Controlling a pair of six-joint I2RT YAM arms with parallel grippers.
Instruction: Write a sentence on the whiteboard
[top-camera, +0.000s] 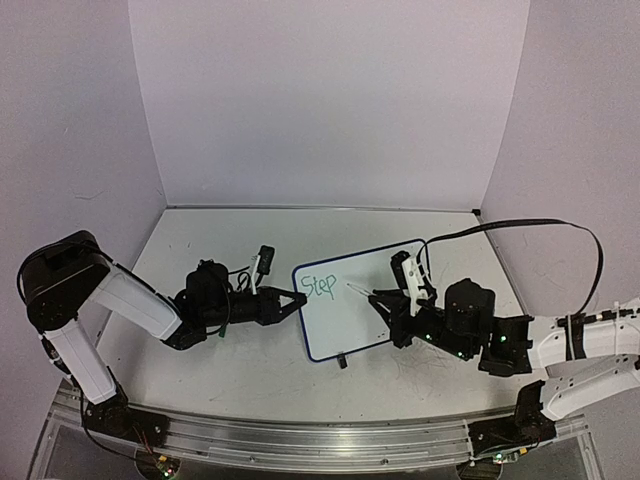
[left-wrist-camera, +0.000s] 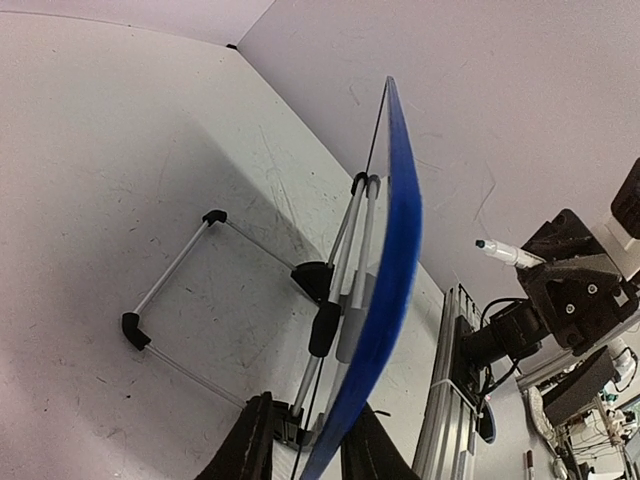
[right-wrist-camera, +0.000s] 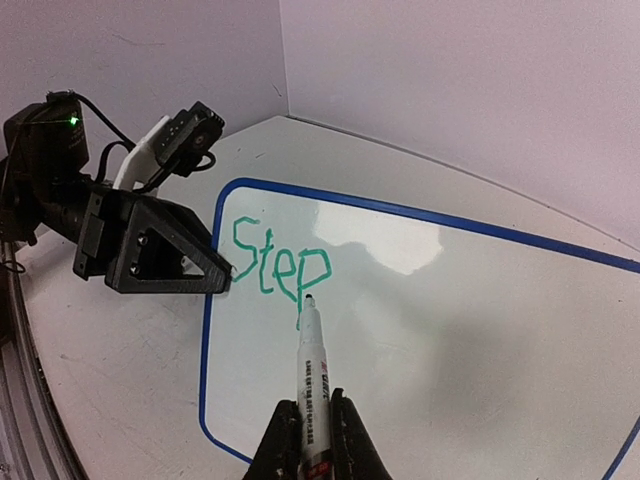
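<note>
Your board (top-camera: 365, 300) stands propped mid-table, its green sentence (top-camera: 319, 286) reading only "Step" at its 10 o'clock corner; the left claw (top-camera: 298, 298) straddles its rim, pinch unclear, and the right claw (right-wrist-camera: 312, 402) clamps the marker (right-wrist-camera: 307, 350).

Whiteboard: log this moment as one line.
left gripper straddles whiteboard edge | right gripper shut on marker, tip near the p | sentence: only green "Step" written

Soft, even light from overhead fills all three views, bright without harshness. A pale glare patch lies on the whiteboard (right-wrist-camera: 480, 330) in the right wrist view, where the marker (right-wrist-camera: 308, 390) looks sharp. Shadows on the table (left-wrist-camera: 120, 180) are faint. The top view bows at its edges.
</note>
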